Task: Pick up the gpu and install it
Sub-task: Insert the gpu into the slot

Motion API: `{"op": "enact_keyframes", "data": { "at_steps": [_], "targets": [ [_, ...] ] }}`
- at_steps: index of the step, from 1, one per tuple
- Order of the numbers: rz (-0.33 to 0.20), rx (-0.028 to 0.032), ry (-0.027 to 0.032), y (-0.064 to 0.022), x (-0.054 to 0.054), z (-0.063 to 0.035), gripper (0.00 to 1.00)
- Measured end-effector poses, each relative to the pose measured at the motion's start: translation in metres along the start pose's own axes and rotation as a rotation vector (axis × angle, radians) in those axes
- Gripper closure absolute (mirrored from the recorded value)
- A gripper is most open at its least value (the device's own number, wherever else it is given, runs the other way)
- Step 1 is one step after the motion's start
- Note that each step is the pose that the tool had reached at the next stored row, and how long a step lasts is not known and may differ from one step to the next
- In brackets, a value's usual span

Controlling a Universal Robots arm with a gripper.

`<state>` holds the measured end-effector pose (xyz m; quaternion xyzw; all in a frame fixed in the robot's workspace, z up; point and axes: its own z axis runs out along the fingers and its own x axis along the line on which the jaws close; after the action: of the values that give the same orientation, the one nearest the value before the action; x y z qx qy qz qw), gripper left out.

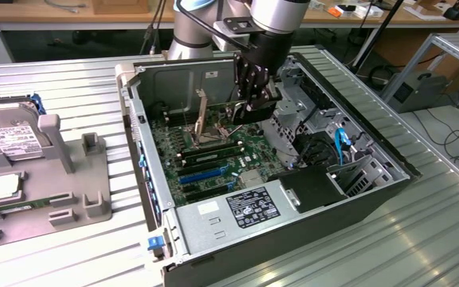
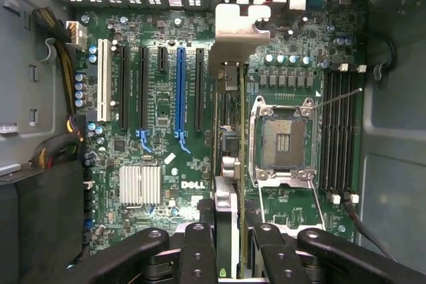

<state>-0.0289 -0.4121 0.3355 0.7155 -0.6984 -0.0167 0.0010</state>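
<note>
The pincer [image 2: 229, 241] clamps the gpu [image 2: 227, 138] edge-down over the motherboard [image 2: 160, 98]. Lowered wide of the blue slot [image 2: 180, 91], it could gouge the bare processor socket [image 2: 283, 141].

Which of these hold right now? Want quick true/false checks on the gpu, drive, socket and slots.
1. The gripper holds the gpu inside the open case. True.
2. The hard drive sits inside the case. False: it stands on the gray fixture, to the exterior view's left of the case.
3. The processor socket on the motherboard has no chip in it. True.
4. Every long expansion slot is blue. False: one blue slot stands among black slots and a white slot.
</note>
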Motion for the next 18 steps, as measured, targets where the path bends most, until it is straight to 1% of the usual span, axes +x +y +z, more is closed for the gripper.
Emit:
{"op": "enact_keyframes", "data": {
  "at_steps": [9, 18],
  "targets": [
    [0.000, 0.0000, 0.0000, 0.0007, 0.0035, 0.0006, 0.73],
    [0.000, 0.0000, 0.0000, 0.0006, 0.0037, 0.0020, 0.73]
  ]
}}
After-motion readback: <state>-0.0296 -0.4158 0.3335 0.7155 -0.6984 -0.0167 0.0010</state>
